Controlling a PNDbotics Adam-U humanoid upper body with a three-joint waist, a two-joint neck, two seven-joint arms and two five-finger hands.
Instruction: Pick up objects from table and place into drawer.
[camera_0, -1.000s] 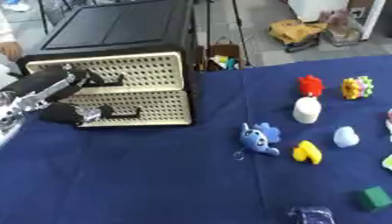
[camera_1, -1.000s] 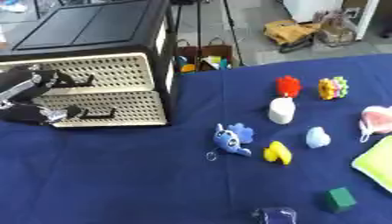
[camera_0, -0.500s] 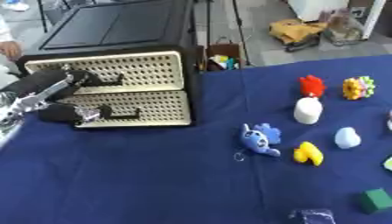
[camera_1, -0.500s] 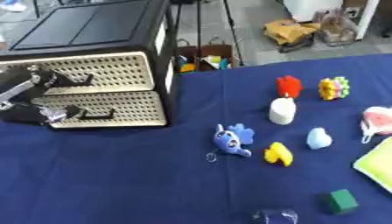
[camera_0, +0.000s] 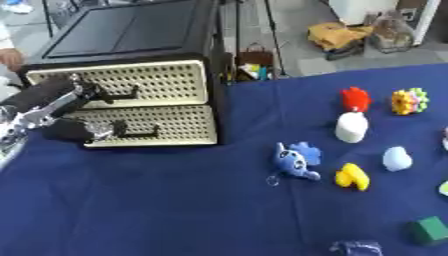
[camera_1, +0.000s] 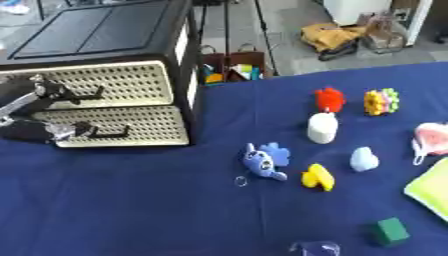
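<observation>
A black cabinet stands at the back left with two cream perforated drawers, the upper drawer and the lower drawer, both looking closed. My left hand is in front of them, open, its fingers stretched to the left end of the upper black handle and its thumb low by the lower handle. On the blue cloth lie a blue plush toy, a yellow duck, a white cylinder, a red toy and a pale blue piece. My right hand is out of sight.
A multicoloured knobbly toy sits at the far right, a green cube and a clear crumpled thing near the front. A pink item and a yellow-green sheet lie at the right edge. Bags stand on the floor behind the table.
My left hand has hardly shifted and stays at the drawer handles. The toys lie where they were.
</observation>
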